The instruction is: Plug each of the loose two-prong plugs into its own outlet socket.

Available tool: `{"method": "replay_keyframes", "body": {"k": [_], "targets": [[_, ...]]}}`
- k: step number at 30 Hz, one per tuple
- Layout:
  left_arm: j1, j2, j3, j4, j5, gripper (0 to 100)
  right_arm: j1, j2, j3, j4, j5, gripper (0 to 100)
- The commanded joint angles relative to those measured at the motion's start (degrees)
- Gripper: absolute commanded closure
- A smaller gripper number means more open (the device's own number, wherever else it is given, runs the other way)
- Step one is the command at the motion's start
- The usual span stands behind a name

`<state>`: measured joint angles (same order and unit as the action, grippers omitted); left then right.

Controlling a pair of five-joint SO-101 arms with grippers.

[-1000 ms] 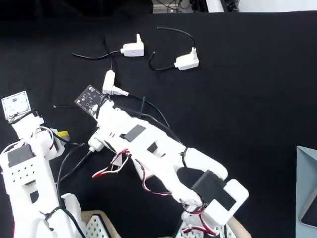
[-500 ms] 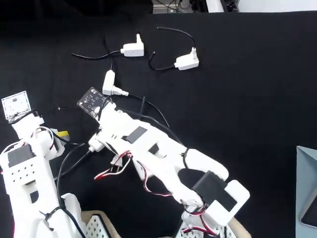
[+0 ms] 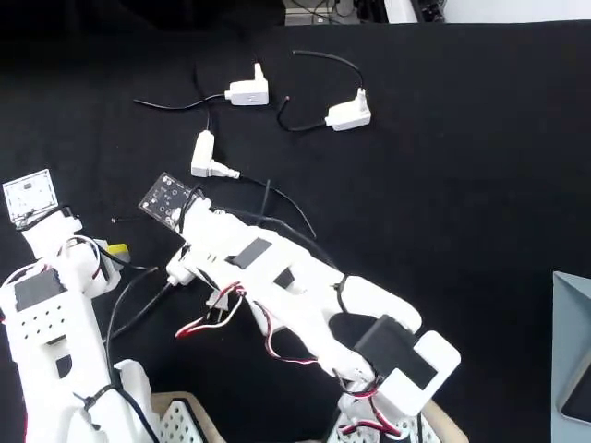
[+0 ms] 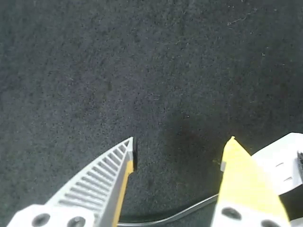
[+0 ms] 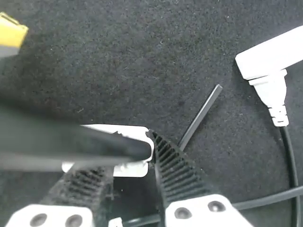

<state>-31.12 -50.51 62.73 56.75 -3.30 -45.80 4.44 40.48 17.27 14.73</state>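
Two white sockets (image 3: 247, 90) (image 3: 348, 113) with black cords and plugs seated in them lie at the far side of the black mat. Nearer, a white socket piece (image 3: 202, 150) (image 5: 271, 51) has a small plug (image 5: 273, 94) seated in its end. My right gripper (image 3: 193, 247) (image 5: 127, 158) sits just in front of that socket piece, its black fingers (image 5: 176, 176) shut on a white plug (image 5: 129, 169) low over the mat. A blurred black cord partly hides that plug. My left gripper (image 4: 179, 153) hangs open over bare mat at the near left, holding nothing.
A thin black wire stub (image 5: 200, 116) lies beside the held plug. The left arm's yellow fingertip (image 3: 116, 249) (image 5: 10, 28) is close to the right gripper. A grey tray (image 3: 572, 346) stands at the right edge. Loose cords (image 3: 277, 208) cross the middle.
My right gripper has shifted slightly toward the near side with the plug, and a thin wire end beside it moved along. The left arm has stayed still.
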Motion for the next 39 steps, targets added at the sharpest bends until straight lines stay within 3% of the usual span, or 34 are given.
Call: {"method": "replay_keyframes", "body": {"k": [1,7,20,27,39], "targets": [[-0.3,-1.1,-0.2,-1.0,0.4,70,-1.0,0.3,-0.1,0.9,0.1,98.3],[-0.3,-1.1,-0.1,-1.1,0.4,70,-0.9,-6.5,-1.8,5.2,-5.8,83.1],[-0.3,-1.1,-0.1,-1.1,0.4,70,-1.3,-6.8,-2.9,6.6,-6.0,82.2],[-0.3,-1.1,-0.1,-1.1,0.4,70,-1.0,-6.6,-2.5,0.4,-6.0,98.9],[-0.3,-1.1,0.5,-1.2,0.3,70,-0.7,-3.6,-2.4,5.6,-5.5,98.7]]}}
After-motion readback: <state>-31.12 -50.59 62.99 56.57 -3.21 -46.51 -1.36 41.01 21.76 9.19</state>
